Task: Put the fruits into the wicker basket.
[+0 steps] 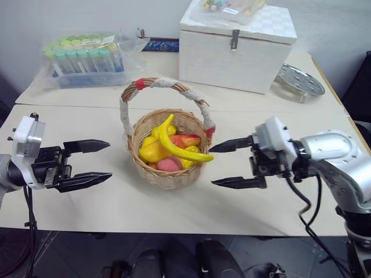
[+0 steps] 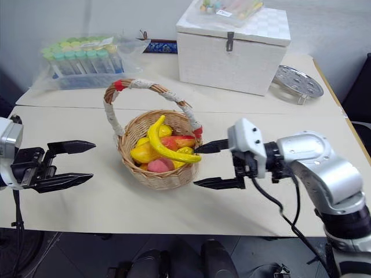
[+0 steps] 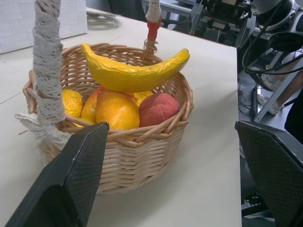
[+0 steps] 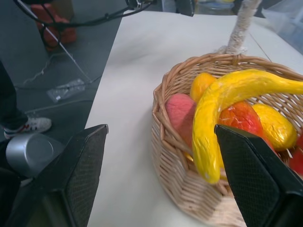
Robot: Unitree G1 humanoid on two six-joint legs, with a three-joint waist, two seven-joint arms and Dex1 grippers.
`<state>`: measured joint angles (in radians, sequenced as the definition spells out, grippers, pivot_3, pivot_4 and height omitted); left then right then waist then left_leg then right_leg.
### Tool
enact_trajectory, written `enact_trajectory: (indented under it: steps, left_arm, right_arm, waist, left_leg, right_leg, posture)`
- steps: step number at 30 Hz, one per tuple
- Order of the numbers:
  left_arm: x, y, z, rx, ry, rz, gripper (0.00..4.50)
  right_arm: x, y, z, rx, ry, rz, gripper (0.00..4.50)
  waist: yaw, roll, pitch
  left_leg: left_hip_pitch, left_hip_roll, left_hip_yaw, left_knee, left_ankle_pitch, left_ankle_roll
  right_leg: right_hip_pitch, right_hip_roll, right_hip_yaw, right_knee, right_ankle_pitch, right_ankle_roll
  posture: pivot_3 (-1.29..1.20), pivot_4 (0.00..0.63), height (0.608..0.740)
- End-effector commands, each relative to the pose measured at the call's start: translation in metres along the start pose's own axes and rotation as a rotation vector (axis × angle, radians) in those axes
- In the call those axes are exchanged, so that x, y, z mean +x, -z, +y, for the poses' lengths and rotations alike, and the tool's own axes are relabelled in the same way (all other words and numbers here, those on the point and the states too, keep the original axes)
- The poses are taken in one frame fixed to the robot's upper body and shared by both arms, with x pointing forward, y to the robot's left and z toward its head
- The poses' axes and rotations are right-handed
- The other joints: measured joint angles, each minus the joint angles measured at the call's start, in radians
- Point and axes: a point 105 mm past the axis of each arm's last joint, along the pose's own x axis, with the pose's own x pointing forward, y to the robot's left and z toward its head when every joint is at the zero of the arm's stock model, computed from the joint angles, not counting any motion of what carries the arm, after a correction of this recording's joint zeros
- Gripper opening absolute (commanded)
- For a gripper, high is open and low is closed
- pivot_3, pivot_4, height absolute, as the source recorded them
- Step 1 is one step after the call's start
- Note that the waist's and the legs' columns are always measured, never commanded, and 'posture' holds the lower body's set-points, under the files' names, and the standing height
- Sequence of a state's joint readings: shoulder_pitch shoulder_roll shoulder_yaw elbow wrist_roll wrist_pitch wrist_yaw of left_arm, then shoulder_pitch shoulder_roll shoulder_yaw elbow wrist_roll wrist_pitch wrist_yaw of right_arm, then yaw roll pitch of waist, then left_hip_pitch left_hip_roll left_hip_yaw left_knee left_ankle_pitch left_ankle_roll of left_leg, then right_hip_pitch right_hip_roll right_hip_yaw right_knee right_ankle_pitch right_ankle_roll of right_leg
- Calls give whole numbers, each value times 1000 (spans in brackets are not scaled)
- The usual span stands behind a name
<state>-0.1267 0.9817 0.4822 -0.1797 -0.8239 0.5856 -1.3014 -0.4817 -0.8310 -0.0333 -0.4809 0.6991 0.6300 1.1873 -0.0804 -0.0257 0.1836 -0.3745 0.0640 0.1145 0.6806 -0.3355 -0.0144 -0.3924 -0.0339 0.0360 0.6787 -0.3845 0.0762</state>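
Left eye view: banana [image 1: 174, 145] in wicker basket [image 1: 168, 174], between spread left gripper [image 1: 93, 163] and spread right gripper [image 1: 227, 164].

Inside the wicker basket [image 1: 168, 174], the banana [image 1: 177, 146] lies across the top of the pile and covers the middle of the fruit beneath it, so the mango [image 1: 186, 141] shows only as an orange-red patch and its full outline cannot be traced. The yellow pieces and the pink one under them are partly sunk behind the woven rim, and what they are cannot be told. In the right wrist view the far side of the basket is cut off by the picture's edge. The items on top of the white lidded box [image 1: 235, 52] are cropped by the frame and too small to name. The metal disc [image 1: 299, 80] is partly hidden behind that box.
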Motion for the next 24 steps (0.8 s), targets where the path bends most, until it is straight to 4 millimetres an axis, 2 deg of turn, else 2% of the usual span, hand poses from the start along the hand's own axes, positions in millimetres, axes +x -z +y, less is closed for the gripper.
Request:
enact_trajectory:
  steps: [1,3,5,7,12,15,22,23,24]
  left_arm:
    - [0,-8,-2,24,10,-17,4500]
    - [1,-9,-1,22,11,-19,4500]
    - [3,-10,-1,24,18,-23,4500]
    - [6,-11,0,27,26,-29,4500]
    - [17,-9,-4,15,80,-33,4500]
    - [19,-11,-5,20,87,-40,4500]
    - [18,-13,-6,23,76,-45,4500]
    - [18,-13,-6,22,75,-46,4500]
    - [19,-13,-6,23,76,-48,4500]
  right_arm:
    - [-19,-2,-9,-28,96,-2,3718]
    - [-25,3,-24,-26,165,3,3718]
    - [-22,1,-43,-55,216,-19,3718]
    - [-14,-3,-57,-67,226,-62,3718]
    - [16,-5,-76,-26,164,-161,3718]
    - [28,-1,-74,-6,79,-159,2789]
    - [30,4,-78,-27,42,-136,351]
    - [30,4,-79,-29,44,-138,153]
    - [27,4,-77,-32,43,-136,162]
  waist:
    - [0,0,0]
    - [-3,0,0]
    - [-4,0,0]
    - [-8,0,0]
    - [-6,1,0]
    - [-3,1,0]
    - [-3,1,0]
    - [-3,1,0]
    - [-4,1,0]
  left_leg:
    - [0,0,0,0,0,0]
    - [0,0,0,1,0,0]
    - [1,0,0,1,1,0]
    - [2,0,2,1,1,-1]
    - [2,1,2,0,2,-2]
    - [1,1,2,0,1,-2]
    - [1,1,1,1,1,-1]
    - [1,1,1,1,1,-1]
    - [1,1,1,1,1,-1]
  right_leg:
    - [0,0,0,0,0,0]
    - [0,0,0,0,0,0]
    - [0,0,1,0,0,0]
    - [0,1,2,1,0,0]
    - [-1,3,2,3,0,0]
    - [-1,2,2,2,0,0]
    - [-1,1,1,3,0,0]
    - [-1,1,1,3,0,0]
    - [-1,1,1,3,0,0]
  posture:
    - [0,150,740]
    - [0,150,740]
    - [0,150,740]
    - [0,150,740]
    - [0,150,740]
    - [0,150,740]
    - [0,150,740]
    - [0,150,740]
    - [0,150,740]
